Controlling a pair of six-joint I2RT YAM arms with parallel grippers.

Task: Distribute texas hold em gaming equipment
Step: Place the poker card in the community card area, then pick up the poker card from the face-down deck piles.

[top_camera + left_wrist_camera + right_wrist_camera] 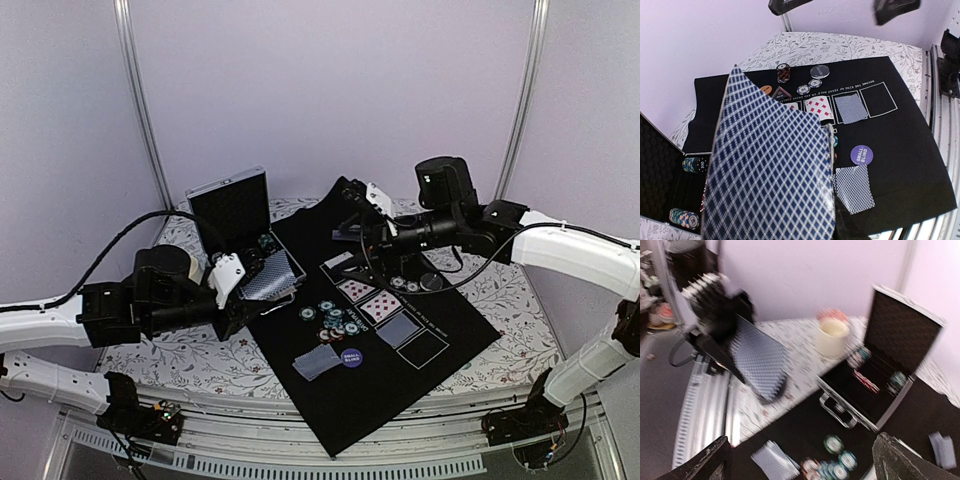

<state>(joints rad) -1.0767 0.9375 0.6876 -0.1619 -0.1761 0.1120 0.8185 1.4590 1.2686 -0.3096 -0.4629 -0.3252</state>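
The deck, light, thin and slick, was clamped in the left gripper, tilted in the air just in front of the open case and beside the mat's near-left edge. Such a stack would likely fan or shed cards under a loose squeeze, so a firm pinch across its flat faces, well in from the edge, looked safest. On the mat lay a heap of chips, the purple button and a few dealt cards, while the right gripper hung over the mat's far side, jaws wide apart, holding nothing.
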